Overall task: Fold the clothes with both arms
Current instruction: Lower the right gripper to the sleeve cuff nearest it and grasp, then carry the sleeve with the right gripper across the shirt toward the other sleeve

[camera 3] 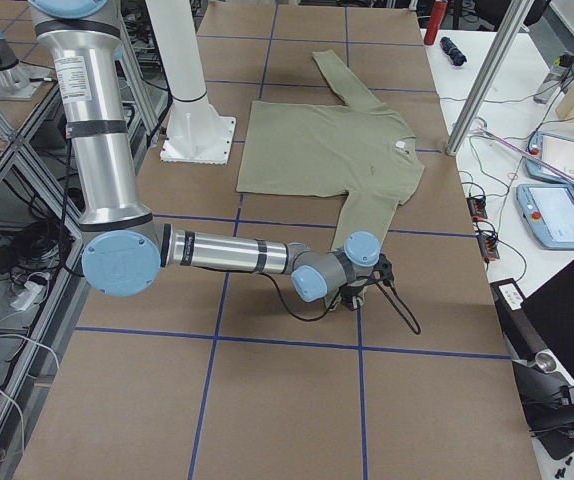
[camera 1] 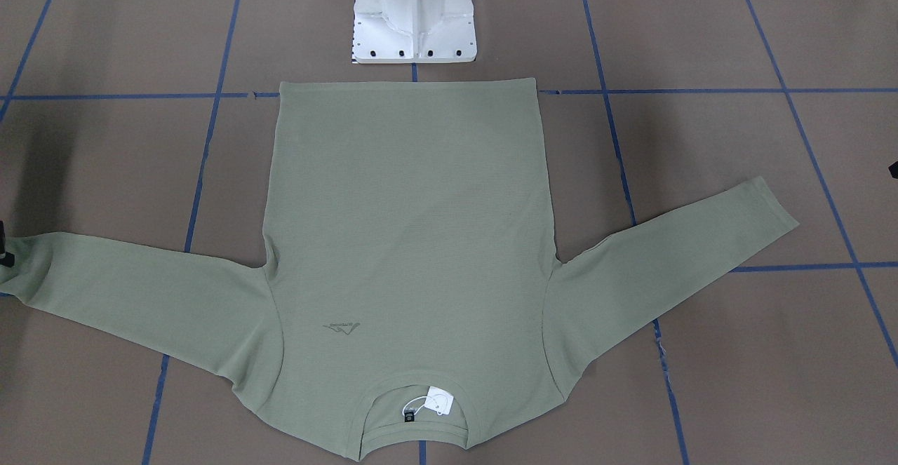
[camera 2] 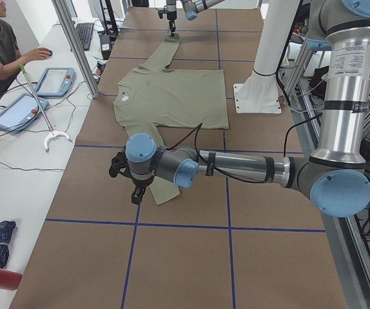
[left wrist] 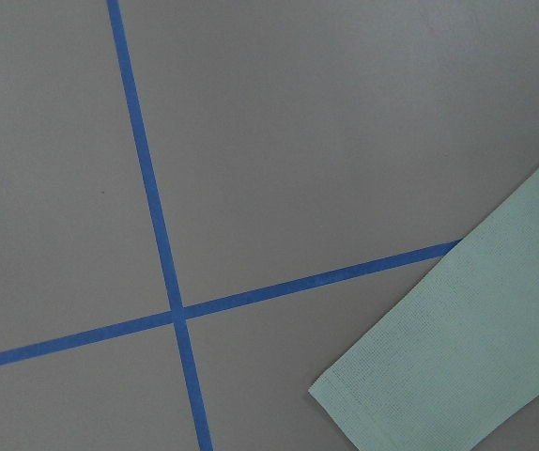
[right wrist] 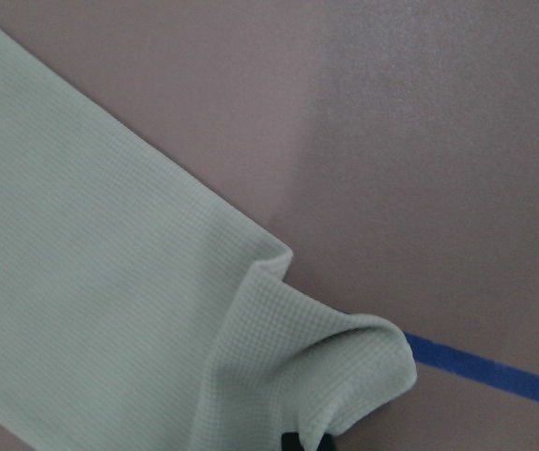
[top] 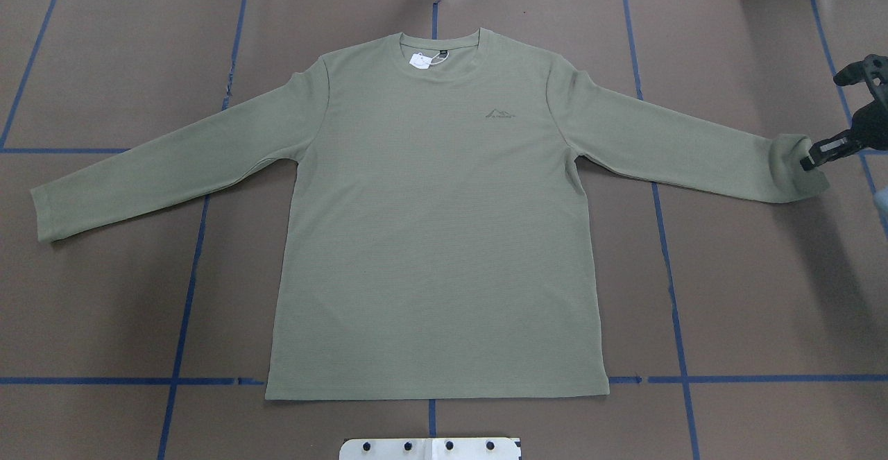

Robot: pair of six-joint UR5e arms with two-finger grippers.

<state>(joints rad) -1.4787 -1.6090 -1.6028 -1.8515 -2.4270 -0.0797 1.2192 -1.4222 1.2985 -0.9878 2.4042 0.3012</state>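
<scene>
- The left gripper [camera 2: 135, 195] hangs on the left arm [camera 2: 236, 168], which stretches low over the table [top: 763, 293]. It points down, and I cannot tell whether its jaws are wide or narrow.
- The left cuff [left wrist: 438, 376] lies flat near this gripper, apart from it, on its inward side. In the wrist view a cross of blue tape [left wrist: 147, 188] sits just beside the cuff's end.
- The left sleeve [top: 173, 162] runs inward from that gripper to the shoulder, slanting away from the robot as it goes.
- The shirt [top: 437, 238] lies between the two grippers, spread flat with its front up.
- Its long axis runs from the hem [top: 437, 392], nearest the base [top: 430, 448], to the collar [top: 444, 75], which points away from the robot. This axis crosses the line from gripper to gripper.
- Inside the collar lie a white tag [top: 420, 60] and a black label [top: 442, 51].
- The logo [top: 501, 114] sits on the chest, on the half toward the right gripper.
- The right sleeve [top: 666, 148] slants from its shoulder back toward the robot and out to the right gripper [top: 807, 163].
- That gripper is closed narrow on the right cuff [top: 787, 168], pinching the cloth.
- The cuff is bunched and raised at the pinch, while the sleeve inward of it lies flat.
- In the wrist view a fold of the cuff curls over a black fingertip [right wrist: 291, 442].
</scene>
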